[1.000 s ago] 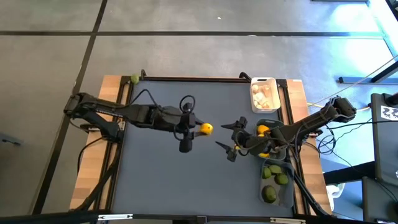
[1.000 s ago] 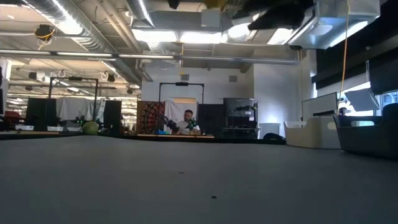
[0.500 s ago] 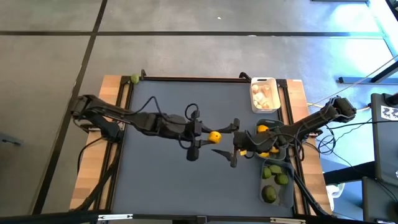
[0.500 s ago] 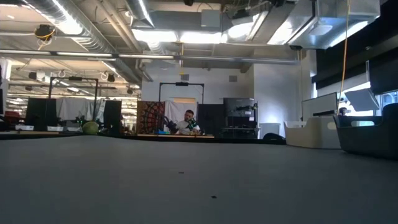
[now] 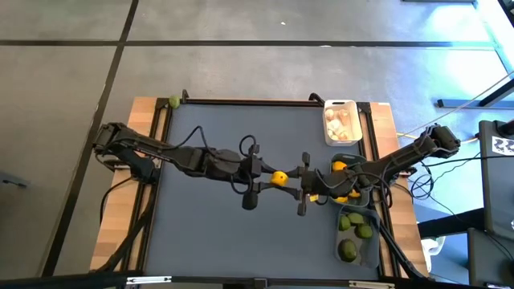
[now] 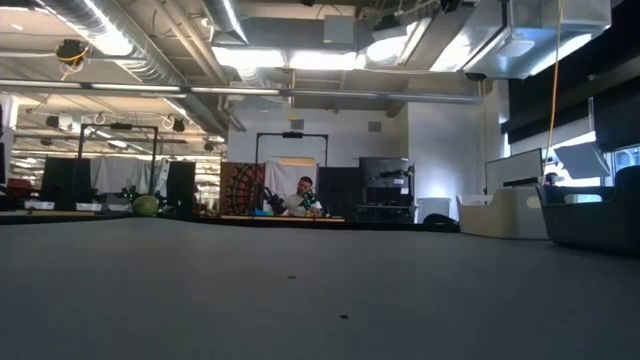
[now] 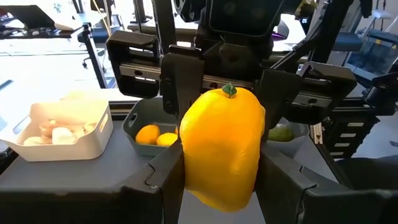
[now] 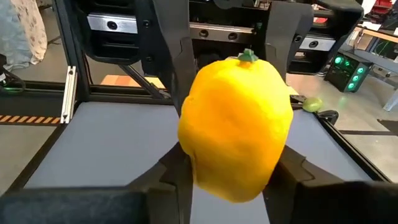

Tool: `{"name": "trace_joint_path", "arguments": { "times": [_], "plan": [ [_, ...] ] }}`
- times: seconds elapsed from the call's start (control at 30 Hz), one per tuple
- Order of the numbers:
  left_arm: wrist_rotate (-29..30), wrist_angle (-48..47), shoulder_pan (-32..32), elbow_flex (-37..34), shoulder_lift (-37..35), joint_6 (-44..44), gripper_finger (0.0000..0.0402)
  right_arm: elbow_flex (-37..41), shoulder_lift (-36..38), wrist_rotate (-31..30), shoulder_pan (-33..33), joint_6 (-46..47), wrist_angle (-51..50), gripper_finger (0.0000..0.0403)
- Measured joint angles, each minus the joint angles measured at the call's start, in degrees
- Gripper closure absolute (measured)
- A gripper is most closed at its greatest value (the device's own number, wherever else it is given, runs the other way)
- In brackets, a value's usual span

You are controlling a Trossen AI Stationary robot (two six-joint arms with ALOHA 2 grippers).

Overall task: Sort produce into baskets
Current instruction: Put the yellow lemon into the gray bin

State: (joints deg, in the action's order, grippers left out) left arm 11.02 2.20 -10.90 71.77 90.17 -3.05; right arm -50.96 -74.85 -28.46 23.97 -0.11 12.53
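Observation:
A yellow lemon hangs above the middle of the dark table, stem end up, with both grippers shut on it. My left gripper reaches it from the table's left, my right gripper from the right. At the table's right edge, the white basket holds pale garlic bulbs. The dark basket holds lemons, and the translucent basket holds green limes. The low view shows neither gripper. My left gripper pinches the lemon's lower flanks between its two fingers, coming level from the table's left. The lemon stands upright, clear of the table. My right gripper pinches the same lemon's lower flanks between its two fingers, coming level from the table's right, opposite the other gripper. The lemon stays upright, stem on top.
One lime lies on the wooden frame at the far left corner and shows in the low view as a lime. The three baskets line the right edge under the right arm. A person sits in the room beyond the table.
My left gripper has carried the lemon toward the table's right. My right gripper has come toward the left to meet it, and its spread fingers have shut on the lemon, so both now hold it.

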Motion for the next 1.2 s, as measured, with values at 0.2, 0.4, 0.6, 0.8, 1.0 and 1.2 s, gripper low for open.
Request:
{"name": "trace_joint_path", "arguments": {
  "times": [0.2, 0.4, 0.6, 0.8, 1.0, 1.2],
  "plan": [
    [-1.4, -0.3, 0.4, 0.0, 0.0, 0.4, 0.0207, 0.0, 0.0, 0.1, 0.0, -0.7, -0.8, 0.0276],
    [-1.8, -4.5, 0.2, 0.0, -1.9, 1.4, 0.0152, -1.2, 1.7, -0.4, 0.1, -1.6, -7.7, 0.0274],
    [-1.8, -17.0, 0.1, 0.0, -5.9, -0.9, 0.014, -6.6, 3.9, 0.0, 0.1, 4.8, -26.3, 0.0267],
    [-1.8, -26.6, -0.1, 0.0, -6.5, -5.7, 0.0141, -13.1, 4.3, 0.9, 3.2, 16.8, -50.8, 0.0264],
    [-1.7, -28.6, -0.9, 0.0, -6.0, -6.6, 0.0139, -16.1, 4.4, 1.7, 9.0, 32.9, -68.4, 0.0263],
    [0.7, -28.3, -0.7, 0.0, -6.1, -6.0, 0.0139, -15.5, 4.4, 3.5, 13.5, 52.0, -83.0, 0.0263]
  ]
}}
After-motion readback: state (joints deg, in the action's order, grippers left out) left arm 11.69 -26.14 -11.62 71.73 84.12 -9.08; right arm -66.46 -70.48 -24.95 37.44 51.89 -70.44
